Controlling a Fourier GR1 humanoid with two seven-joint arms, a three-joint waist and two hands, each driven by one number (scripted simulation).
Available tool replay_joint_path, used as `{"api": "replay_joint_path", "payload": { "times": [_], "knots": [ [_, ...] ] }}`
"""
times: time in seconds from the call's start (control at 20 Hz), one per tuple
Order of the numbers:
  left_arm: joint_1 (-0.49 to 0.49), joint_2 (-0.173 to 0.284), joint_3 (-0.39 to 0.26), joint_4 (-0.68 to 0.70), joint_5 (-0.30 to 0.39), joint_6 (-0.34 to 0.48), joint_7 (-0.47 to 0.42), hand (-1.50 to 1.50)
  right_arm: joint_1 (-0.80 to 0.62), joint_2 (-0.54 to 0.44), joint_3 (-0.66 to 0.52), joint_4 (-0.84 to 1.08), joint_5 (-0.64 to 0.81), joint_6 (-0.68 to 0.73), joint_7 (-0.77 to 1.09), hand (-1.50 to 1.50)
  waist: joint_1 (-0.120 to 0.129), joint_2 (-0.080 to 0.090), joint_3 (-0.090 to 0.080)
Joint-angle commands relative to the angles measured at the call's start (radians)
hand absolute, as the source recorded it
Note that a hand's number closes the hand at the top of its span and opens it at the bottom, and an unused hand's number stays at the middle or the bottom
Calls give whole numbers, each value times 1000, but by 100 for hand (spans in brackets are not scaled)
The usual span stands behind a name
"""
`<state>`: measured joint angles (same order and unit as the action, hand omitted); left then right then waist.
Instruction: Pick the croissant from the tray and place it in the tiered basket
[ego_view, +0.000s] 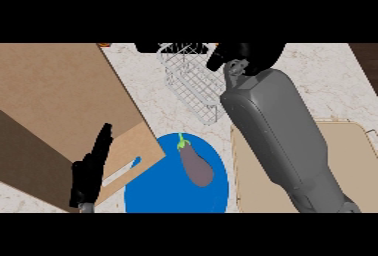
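Croissant is not visible anywhere on the counter (148, 82); if the right hand (244, 54) carries it, the hand hides it completely. This right hand is at the far edge of the counter, over the white wire tiered basket (193, 85), at the basket's right rim. Its black fingers are curled downward, but I cannot tell if they close on something or on nothing. The grey right forearm (277, 135) goes from the near edge up to the basket and covers the left part of the beige tray (347, 165), which lies at the near right corner. Left of the tray, near the front edge, lies a blue plate (159, 192) with a purple eggplant (196, 165) on it, its green stem toward the basket. A brown wooden board (52, 105) fills the left side. The left hand (90, 172) rests at the near left, fingers straight and pointing up, holding nothing.
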<state>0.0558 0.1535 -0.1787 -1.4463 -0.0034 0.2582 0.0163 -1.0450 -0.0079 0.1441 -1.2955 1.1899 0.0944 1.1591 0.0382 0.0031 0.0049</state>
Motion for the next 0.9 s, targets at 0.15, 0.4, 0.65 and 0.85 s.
{"api": "replay_joint_path", "payload": {
  "times": [0.15, 0.4, 0.65, 0.85],
  "knots": [
    [-29, 9, 30, 49, 10, -9, 44, 0, -31, 7, -53, 185, -47, -234, 88, 150, -3, 7, -5],
    [20, 3, 2, 28, 3, -19, 9, 0, 29, 7, -128, 165, -190, -427, 42, -150, 17, 10, -4],
    [9, -15, -9, 43, -16, -3, 4, 0, 49, 8, -131, 214, -265, -671, -55, -150, 25, 13, -4],
    [-16, -4, 4, 50, -9, -16, 29, 0, -5, 8, -128, 216, -303, -839, -88, -150, 22, 10, -5]
  ]
}}
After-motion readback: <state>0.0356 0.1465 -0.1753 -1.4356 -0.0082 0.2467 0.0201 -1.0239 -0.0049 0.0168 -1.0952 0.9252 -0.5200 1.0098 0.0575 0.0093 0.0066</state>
